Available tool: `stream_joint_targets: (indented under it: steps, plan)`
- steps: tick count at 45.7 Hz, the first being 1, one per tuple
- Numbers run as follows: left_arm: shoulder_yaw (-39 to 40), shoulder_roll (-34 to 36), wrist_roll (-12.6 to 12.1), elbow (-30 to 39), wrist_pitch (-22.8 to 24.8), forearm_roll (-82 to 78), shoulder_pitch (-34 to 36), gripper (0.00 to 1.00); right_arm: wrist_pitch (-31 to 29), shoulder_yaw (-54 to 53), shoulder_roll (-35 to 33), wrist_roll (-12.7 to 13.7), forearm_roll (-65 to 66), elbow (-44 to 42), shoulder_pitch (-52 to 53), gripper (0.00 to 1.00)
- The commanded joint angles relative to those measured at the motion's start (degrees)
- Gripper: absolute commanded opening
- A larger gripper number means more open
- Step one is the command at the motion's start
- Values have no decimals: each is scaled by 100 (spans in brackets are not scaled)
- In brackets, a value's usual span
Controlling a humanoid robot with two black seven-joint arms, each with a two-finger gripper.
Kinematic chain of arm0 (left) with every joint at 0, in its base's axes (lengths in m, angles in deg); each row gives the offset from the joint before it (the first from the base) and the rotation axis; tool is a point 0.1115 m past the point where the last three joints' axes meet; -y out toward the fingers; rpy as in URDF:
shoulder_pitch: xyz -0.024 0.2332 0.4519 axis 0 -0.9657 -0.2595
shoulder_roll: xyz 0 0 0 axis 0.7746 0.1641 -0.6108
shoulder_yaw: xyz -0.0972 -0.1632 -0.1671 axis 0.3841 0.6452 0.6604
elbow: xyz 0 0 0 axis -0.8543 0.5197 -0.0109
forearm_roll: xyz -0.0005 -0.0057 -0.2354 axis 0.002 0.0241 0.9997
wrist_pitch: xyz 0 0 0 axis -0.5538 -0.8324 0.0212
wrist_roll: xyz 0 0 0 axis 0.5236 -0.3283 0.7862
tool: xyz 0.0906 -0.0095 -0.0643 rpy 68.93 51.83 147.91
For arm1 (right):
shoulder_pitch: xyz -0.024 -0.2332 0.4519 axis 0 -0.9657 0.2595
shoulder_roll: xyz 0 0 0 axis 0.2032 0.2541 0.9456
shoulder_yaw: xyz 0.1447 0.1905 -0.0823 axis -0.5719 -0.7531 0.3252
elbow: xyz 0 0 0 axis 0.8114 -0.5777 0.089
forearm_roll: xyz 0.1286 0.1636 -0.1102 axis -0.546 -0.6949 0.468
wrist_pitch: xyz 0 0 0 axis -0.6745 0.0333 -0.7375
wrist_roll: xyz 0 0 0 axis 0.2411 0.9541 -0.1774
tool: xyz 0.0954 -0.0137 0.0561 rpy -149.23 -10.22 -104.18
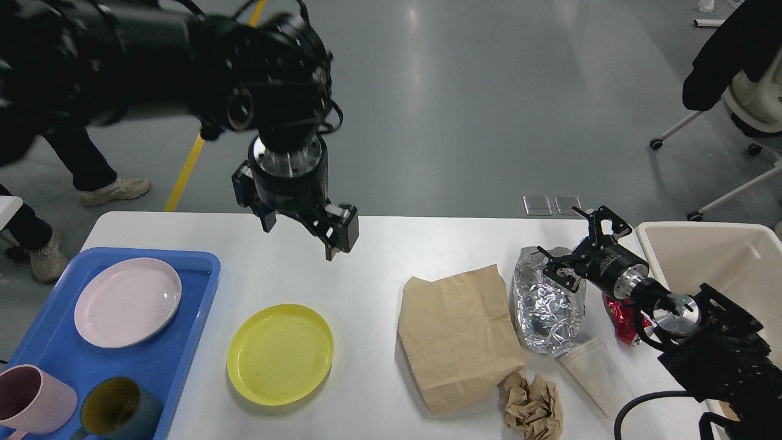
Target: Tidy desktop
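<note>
1. The left gripper (303, 235) hangs above the far part of the desktop (366, 256), beyond the yellow plate (280, 354); its jaws stand apart and grasp nothing. The thick black arm behind it covers the upper left of the view and much of the seated person (79, 159) there.
2. The right gripper (571, 247) sits at the top edge of the crumpled foil bag (547, 308), fingers spread; whether a fingertip touches the foil I cannot tell.
3. The right arm hides most of a red wrapper (618, 318) and the near wall of the beige bin (702, 244), which is cut off at the right edge.
4. A white paper cup (599, 376) lies on its side, its mouth tucked under the foil bag's lower corner.
5. The blue tray (183, 342) runs off the lower left corner; it holds a pink plate (127, 302), and a pink mug (33, 400) and a dark green mug (116, 412), both cropped by the frame.
6. The desktop fills the lower half of the view, its near edge out of sight.
7. A brown paper bag (455, 336) lies flat, just beside the foil bag, with crumpled brown paper (533, 406) at its near corner.
8. Bare white surface lies between the yellow plate and the paper bag, and along the far edge
</note>
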Motion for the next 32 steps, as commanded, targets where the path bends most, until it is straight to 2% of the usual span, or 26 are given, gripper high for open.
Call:
stream_joint_targets:
  steps: [1,5,12,18,21,22,28,32]
  plan:
    - [39,-409,-288,-161,1,-9,-856,96,0,0,0,0,0,0,7,100]
    - [57,-506,-438,-582,1,-9,-1550,96,0,0,-8,0,0,0,7,100]
    - [57,-594,-447,-1241,1,-27,-2667,96,0,0,0,0,0,0,-1,100]
    - [144,-585,-447,-1795,-14,-9,-3335,96,0,0,0,0,0,0,-1,100]
    - [285,-576,-447,-2024,-488,0,-3660,96,0,0,0,0,0,0,7,100]
    - [364,-576,-438,-2164,-898,8,-3870,96,0,0,0,0,0,0,7,100]
    - [444,-576,-368,-2376,-2420,44,-4320,96,0,0,-8,0,0,0,-1,100]
    - [487,-585,-341,-2385,-3203,52,-4531,96,0,0,0,0,0,0,7,100]
